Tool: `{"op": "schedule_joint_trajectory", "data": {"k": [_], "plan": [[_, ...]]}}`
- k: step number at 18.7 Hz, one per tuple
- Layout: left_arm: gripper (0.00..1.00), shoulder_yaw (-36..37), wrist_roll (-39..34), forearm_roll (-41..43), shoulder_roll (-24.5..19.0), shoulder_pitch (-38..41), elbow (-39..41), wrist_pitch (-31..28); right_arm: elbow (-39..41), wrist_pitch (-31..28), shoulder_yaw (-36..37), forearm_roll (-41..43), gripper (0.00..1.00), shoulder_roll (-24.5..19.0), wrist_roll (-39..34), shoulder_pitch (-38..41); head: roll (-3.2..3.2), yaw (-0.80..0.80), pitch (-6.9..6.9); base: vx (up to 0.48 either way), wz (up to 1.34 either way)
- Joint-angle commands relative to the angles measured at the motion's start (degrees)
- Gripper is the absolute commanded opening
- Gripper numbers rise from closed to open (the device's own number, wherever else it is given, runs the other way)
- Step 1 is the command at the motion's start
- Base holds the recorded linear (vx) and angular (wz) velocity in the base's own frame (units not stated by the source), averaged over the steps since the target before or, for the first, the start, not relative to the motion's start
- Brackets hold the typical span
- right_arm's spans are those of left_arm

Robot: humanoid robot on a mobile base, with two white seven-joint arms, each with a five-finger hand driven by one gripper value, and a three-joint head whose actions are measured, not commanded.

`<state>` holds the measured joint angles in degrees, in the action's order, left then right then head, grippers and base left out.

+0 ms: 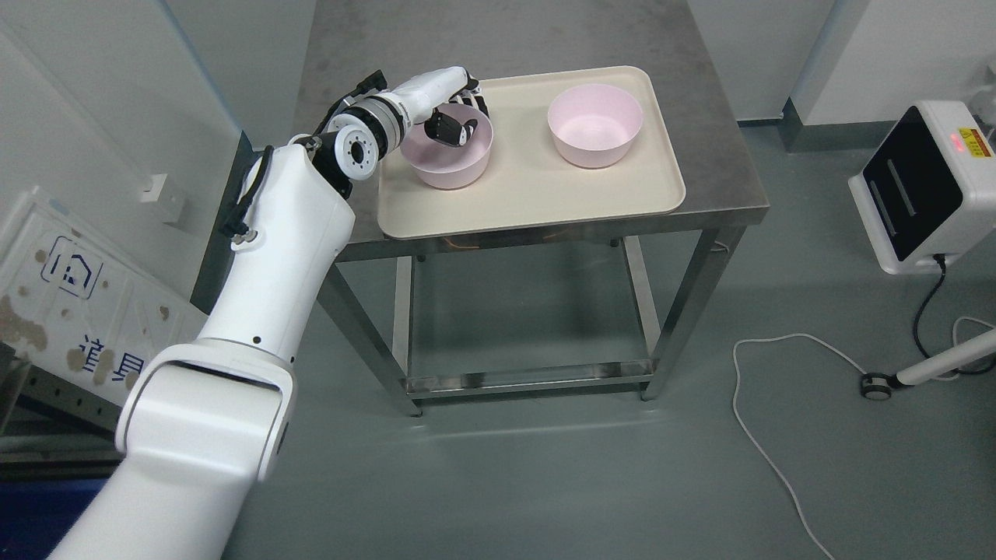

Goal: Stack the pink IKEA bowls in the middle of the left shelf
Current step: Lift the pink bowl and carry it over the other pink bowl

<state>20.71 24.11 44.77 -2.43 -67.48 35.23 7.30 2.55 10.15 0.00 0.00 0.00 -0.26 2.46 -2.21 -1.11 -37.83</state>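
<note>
Two pink bowls stand on a beige tray on a steel table. The left bowl is at the tray's left side, the right bowl at its back right. My left hand reaches in from the lower left and sits over the left bowl's far rim, thumb inside the bowl and fingers behind the rim, shut on it. The bowl still rests on the tray. The right arm is out of view.
The steel table has low bars underneath. A white device with a cable stands on the floor at the right. A white panel leans at the left wall.
</note>
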Motion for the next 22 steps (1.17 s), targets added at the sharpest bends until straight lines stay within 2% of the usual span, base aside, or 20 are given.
{"op": "schedule_joint_trajectory", "data": {"k": [1,5,9,11,13,16,19,22], "plan": [[0.0,-1.9,0.1,0.4,0.4,-0.6,-1.0,0.2,0.0,0.0,0.6,-0.4,1.0,1.0,0.0,0.0,0.0,0.0,0.0,0.0,0.0],[0.0,-3.8,-0.1,0.2,0.5,-0.5,-0.8,0.2,0.0,0.0,0.6,-0.4,1.0,1.0,0.0,0.0,0.0,0.0,0.0,0.0,0.0],[0.0,-9.4,0.2,-0.7,1.4,-3.4,2.8,0.9,0.0,0.0,0.6,-0.4,1.0,1.0,0.0,0.0,0.0,0.0,0.0,0.0,0.0],[0.0,-9.5,0.5,-1.2,1.4,-4.1,4.8,1.7,0.0,0.0,0.6,-0.4,1.0,1.0,0.0,0.0,0.0,0.0,0.0,0.0,0.0],[0.0,-7.5,0.6,-5.2,1.4,-5.2,7.2,1.6,0.0,0.0,0.6,-0.4,1.0,1.0,0.0,0.0,0.0,0.0,0.0,0.0,0.0],[0.01,5.3,0.6,-17.2,1.4,-6.5,11.7,1.4,0.0,0.0,0.6,-0.4,1.0,1.0,0.0,0.0,0.0,0.0,0.0,0.0,0.0],[0.02,17.8,-1.1,-25.2,1.4,-6.6,15.1,2.5,0.0,0.0,0.6,-0.4,1.0,1.0,0.0,0.0,0.0,0.0,0.0,0.0,0.0],[0.02,24.3,-9.6,-28.0,1.4,-6.6,15.0,2.8,0.0,0.0,0.6,-0.4,1.0,1.0,0.0,0.0,0.0,0.0,0.0,0.0,0.0]]}}
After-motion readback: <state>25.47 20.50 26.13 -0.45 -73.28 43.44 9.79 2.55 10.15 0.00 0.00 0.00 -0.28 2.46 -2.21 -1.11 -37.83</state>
